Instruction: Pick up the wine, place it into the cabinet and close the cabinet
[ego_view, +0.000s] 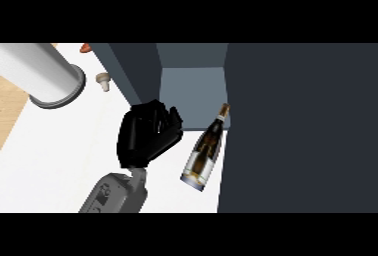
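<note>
White counter (59, 165) is seen carrying the wine (204, 151), laid tilted neck-first toward the cabinet (193, 95) opening, apparently unheld beside the left hand (148, 134), fingers curled in.

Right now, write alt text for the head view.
A wine bottle lies on the white counter, its neck pointing into the open cabinet. One black hand is just left of it, not holding it. A grey cylinder stands far left.
</note>
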